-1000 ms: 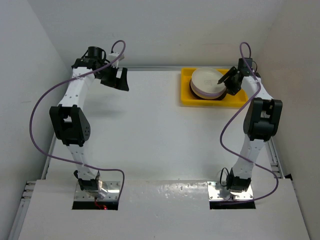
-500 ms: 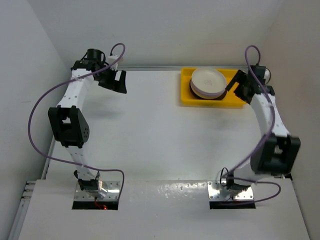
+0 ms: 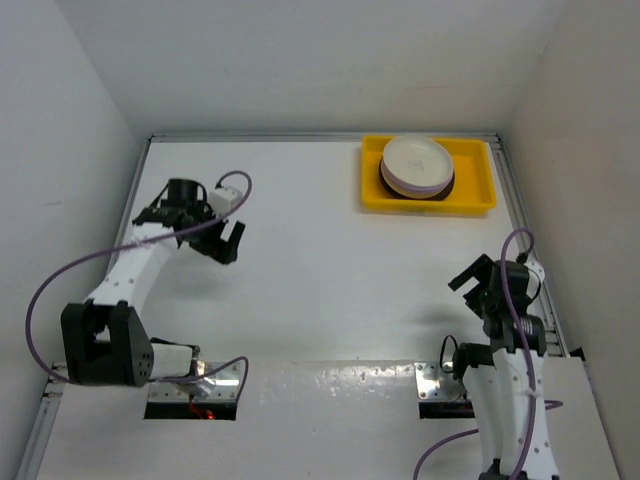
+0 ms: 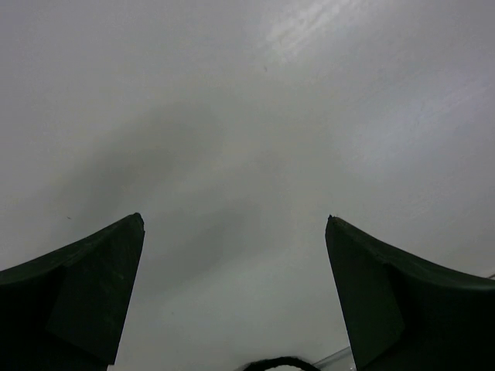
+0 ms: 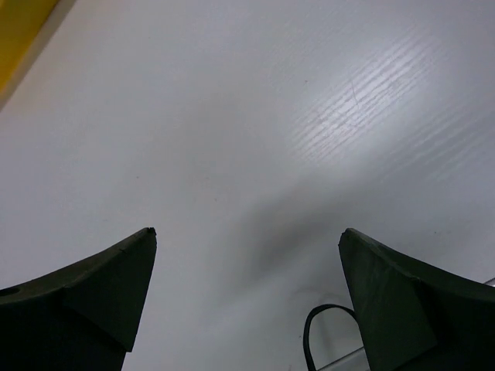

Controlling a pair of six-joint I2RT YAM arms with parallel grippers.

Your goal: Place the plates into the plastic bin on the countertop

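The plates (image 3: 417,165) sat as one stack inside the yellow bin (image 3: 470,201), a little left of its middle, at the far right of the countertop (image 3: 320,290). I could make out a cream-white plate on top, a lilac edge under it and a dark rim at the bottom, but I could not count how many lay between. My left gripper (image 3: 228,245) hung over the left side of the countertop, well apart from the bin, its jaws spread wide. Its wrist camera showed only the two dark fingers (image 4: 85,301) and blurred white surface between them, plus a dark arc (image 4: 278,363) cut off at the bottom edge that I could not identify. My right gripper (image 3: 473,283) was near the right edge, close to its own base and also well apart from the bin, jaws likewise spread with bare countertop between them. In its wrist view a sliver of the yellow bin showed in the top left corner, too cropped to show any plate, and a black loop (image 5: 311,340) ran out of the bottom of the frame. From above, the lower part of my right arm was cut off by the frame, and its fingers were too small to read there. Purple cables (image 3: 60,275) arched off both arms, and plain white walls (image 3: 70,110) closed in the countertop on three sides.
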